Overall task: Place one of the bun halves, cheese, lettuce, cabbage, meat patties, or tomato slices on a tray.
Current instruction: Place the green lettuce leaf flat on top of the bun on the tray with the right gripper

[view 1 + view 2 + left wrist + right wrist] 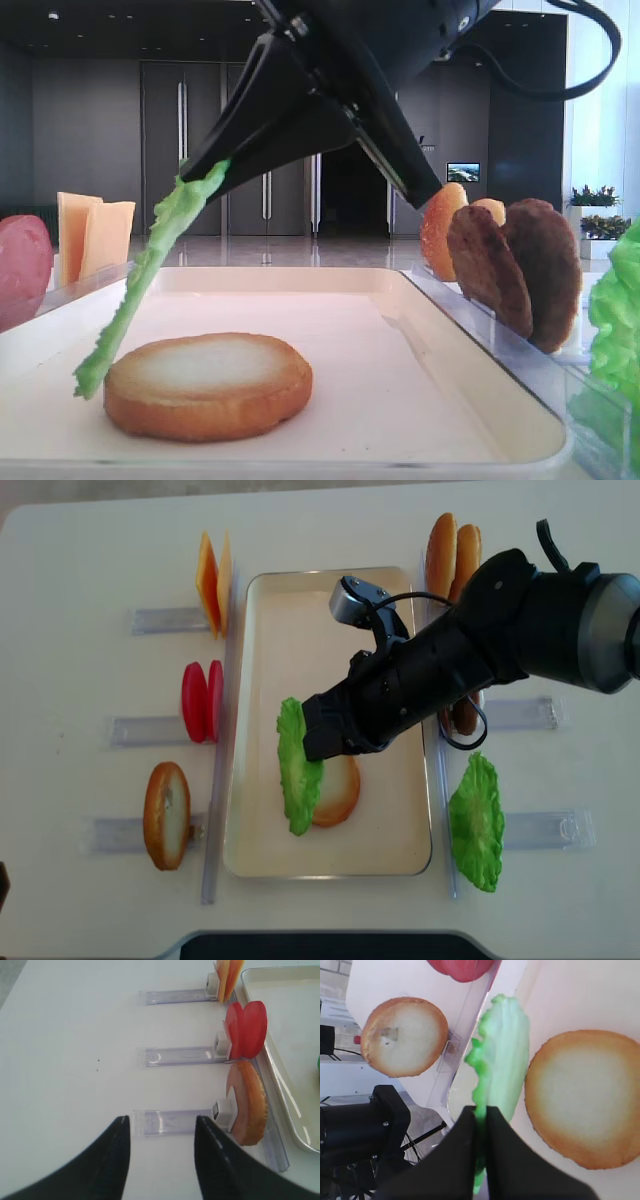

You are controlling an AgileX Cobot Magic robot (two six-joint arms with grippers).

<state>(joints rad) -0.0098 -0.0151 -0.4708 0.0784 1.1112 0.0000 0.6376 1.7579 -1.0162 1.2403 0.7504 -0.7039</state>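
Observation:
My right gripper [481, 1110] [314, 732] is shut on the edge of a green ruffled lettuce leaf [505, 1055] [150, 270]. The leaf hangs over the cream tray [290, 610], and its lower end reaches down beside a bun half [208, 385] [342, 792] lying flat on the tray. My left gripper [161, 1125] is open above the white table, left of a bun half [250, 1105] standing in a clear holder. Cabbage is out of view.
Left of the tray stand cheese slices [212, 580], tomato slices [202, 701] and the upright bun half [166, 815]. On the right are two more bun halves [450, 555], meat patties [520, 265] and another lettuce leaf [477, 822].

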